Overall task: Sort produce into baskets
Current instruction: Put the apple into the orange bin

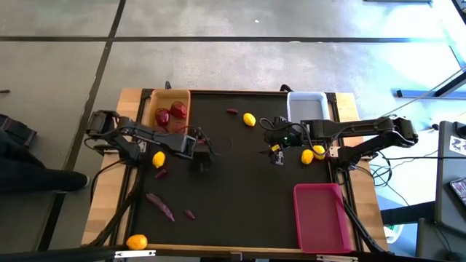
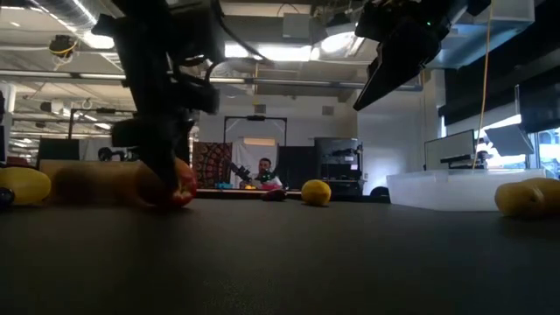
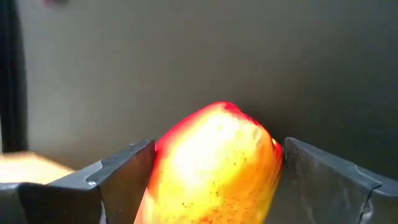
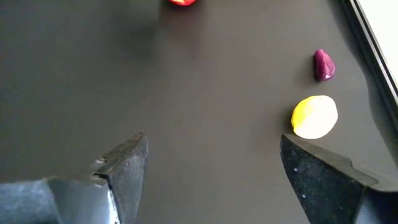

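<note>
My left gripper (image 3: 211, 180) is clamped on a red-and-yellow fruit (image 3: 214, 165) left of centre in the high view, down on the mat. It looks firm, smooth and light, so I grip its widest part. My right gripper (image 4: 208, 177), jaws apart, hovers empty right of centre.

Table: I am seeing a wooden table (image 1: 109, 196) wearing a black mat (image 1: 240, 189).
Baskets: a tan basket (image 1: 155, 98) and a white basket (image 1: 306, 102) are sitting at the far edge; a pink basket (image 1: 320, 215) is lying at the near right corner.
Yellow fruits: one (image 1: 250, 119) is resting near the white basket, two (image 1: 313, 153) are lying beside the right edge, one (image 1: 159, 159) is sitting at the left.
Orange fruit: it (image 1: 136, 241) is lying at the near left corner.
Purple pieces: they (image 1: 160, 206) are lying along the left side.
</note>
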Controlling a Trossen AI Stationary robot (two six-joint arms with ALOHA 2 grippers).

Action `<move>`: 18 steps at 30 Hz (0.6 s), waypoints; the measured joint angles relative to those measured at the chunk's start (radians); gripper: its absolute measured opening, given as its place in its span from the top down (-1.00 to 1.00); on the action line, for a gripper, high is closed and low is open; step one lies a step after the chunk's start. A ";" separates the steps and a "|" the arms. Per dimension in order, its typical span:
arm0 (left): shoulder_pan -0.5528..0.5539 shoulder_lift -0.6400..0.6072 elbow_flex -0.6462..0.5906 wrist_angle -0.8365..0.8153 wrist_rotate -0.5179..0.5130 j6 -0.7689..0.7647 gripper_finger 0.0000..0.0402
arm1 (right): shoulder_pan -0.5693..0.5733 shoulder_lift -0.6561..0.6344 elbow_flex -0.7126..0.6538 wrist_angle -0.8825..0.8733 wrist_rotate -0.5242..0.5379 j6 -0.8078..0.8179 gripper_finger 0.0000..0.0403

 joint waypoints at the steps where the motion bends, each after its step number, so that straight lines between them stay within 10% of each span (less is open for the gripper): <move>1: 0.011 0.000 0.000 -0.001 0.001 -0.050 -0.73 | 0.000 0.000 0.000 0.000 0.000 0.000 -0.61; 18: 0.051 0.002 -0.003 0.028 0.004 -0.223 -0.23 | 0.000 0.000 0.000 0.000 0.002 -0.003 -0.61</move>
